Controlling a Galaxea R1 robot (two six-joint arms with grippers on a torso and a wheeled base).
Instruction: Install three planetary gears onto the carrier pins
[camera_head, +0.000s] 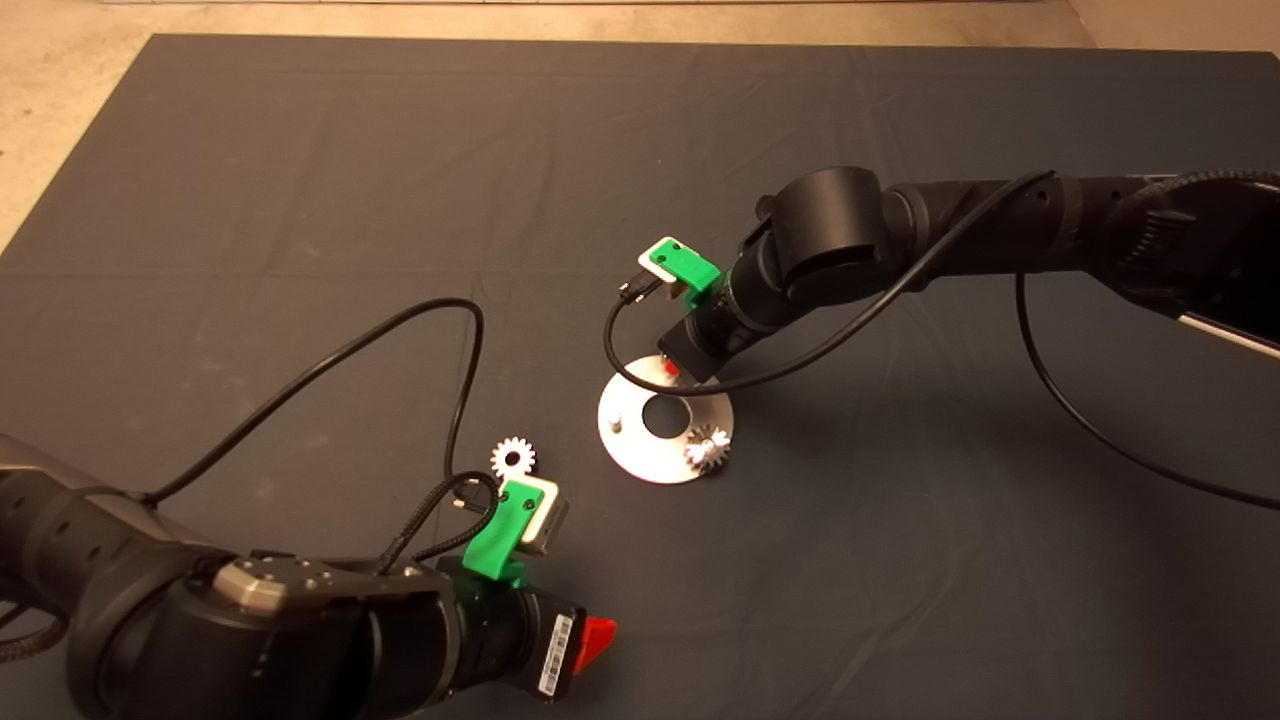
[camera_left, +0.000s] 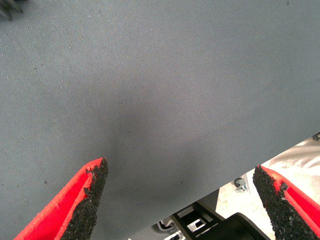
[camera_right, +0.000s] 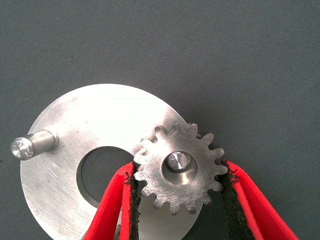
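The silver carrier disc (camera_head: 640, 455) lies mid-mat. One planetary gear (camera_head: 707, 448) sits on its near-right pin. Another pin (camera_head: 617, 422) stands bare. A third gear (camera_head: 513, 458) lies loose on the mat left of the disc. My right gripper (camera_head: 671, 368) is over the disc's far edge. In the right wrist view it (camera_right: 180, 200) is shut on a gear (camera_right: 180, 172) that sits over a pin (camera_right: 176, 161), with the pin tip showing in its bore. The bare pin (camera_right: 32, 145) and disc (camera_right: 100, 120) show beside it. My left gripper (camera_head: 598, 640) is open and empty (camera_left: 182, 210).
The dark mat (camera_head: 300, 200) covers the table, with beige floor beyond its far and left edges. A black cable (camera_head: 400, 330) loops from the left arm near the loose gear. The right arm's cable (camera_head: 620, 350) hangs over the disc's far side.
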